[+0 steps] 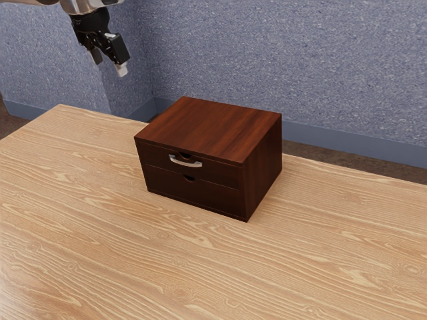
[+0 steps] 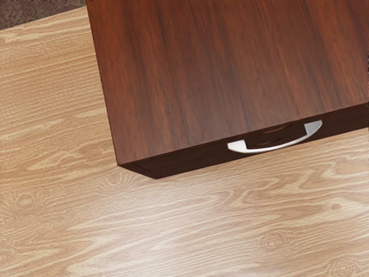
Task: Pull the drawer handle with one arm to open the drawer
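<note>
The exterior view showed the black 2-finger gripper (image 1: pixel 110 65) hanging high near that view's left, well above the table (image 1: pixel 100 267) and well apart from the cabinet (image 1: pixel 213 127). Its 2 white-tipped fingers (image 1: pixel 122 69) stood moderately apart with nothing between them, and it pointed down and toward the exterior view's right. Behind it rose a blue-grey speckled wall (image 1: pixel 300 53).

That same view gave the cabinet's front face: 1 small dark-wood box sitting on the light, grained tabletop, holding 2 drawers stacked one over the other. The upper drawer (image 1: pixel 217 172) carried 1 curved silver handle (image 1: pixel 185 161), set near the middle of the front. The lower drawer (image 1: pixel 200 192) had a small dark notch at its upper edge. Both fronts lay flush with each other and with the box's front edge, so the upper drawer was shut.

The wrist view looked down on the cabinet from above. There the reddish wood-grain top took up about a third of the frame, the front was reduced to a thin dark strip, and the handle appeared as a shallow silver arc standing out from that strip, with a dark recess behind it. A sliver of brown floor (image 2: pixel 34 11) lay past the table's far edge.
</note>
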Controlling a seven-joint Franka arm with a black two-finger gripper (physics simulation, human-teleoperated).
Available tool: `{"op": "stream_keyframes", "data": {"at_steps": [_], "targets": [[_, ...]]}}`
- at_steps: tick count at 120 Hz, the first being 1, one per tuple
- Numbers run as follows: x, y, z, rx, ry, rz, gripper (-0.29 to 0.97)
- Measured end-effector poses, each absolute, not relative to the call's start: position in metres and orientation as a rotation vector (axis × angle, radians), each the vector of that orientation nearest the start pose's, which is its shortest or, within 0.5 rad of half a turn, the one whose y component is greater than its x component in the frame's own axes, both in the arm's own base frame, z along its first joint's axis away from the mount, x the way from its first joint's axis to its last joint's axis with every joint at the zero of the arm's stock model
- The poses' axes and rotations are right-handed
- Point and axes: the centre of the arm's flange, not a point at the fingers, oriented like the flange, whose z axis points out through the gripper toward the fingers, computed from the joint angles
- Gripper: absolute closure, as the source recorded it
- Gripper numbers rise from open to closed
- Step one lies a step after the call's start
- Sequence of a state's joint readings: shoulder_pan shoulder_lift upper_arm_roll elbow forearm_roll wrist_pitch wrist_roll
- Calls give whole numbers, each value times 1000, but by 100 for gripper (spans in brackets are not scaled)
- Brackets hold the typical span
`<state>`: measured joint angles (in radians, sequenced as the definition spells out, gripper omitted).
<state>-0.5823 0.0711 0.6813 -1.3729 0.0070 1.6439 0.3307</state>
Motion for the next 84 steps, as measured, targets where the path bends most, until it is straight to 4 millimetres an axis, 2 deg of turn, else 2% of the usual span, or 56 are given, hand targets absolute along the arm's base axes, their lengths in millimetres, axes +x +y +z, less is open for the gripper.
{"op": "stream_keyframes", "data": {"at_steps": [25,32,36,40,43,46,49,53,62,76,84], "targets": [[576,42,694,-3010,381,-305,0],[574,42,707,-3001,386,-335,0],[569,41,725,-2987,394,-374,0],[551,39,773,-2944,418,-493,0],[531,36,810,-2910,468,-589,0],[513,34,836,-2881,529,-655,0],[498,32,853,-2852,607,-693,0],[485,31,864,-2813,713,-698,0],[478,36,855,-2760,930,-600,0],[482,41,828,-2711,1230,-478,0],[484,38,803,-2681,1406,-405,0]]}}
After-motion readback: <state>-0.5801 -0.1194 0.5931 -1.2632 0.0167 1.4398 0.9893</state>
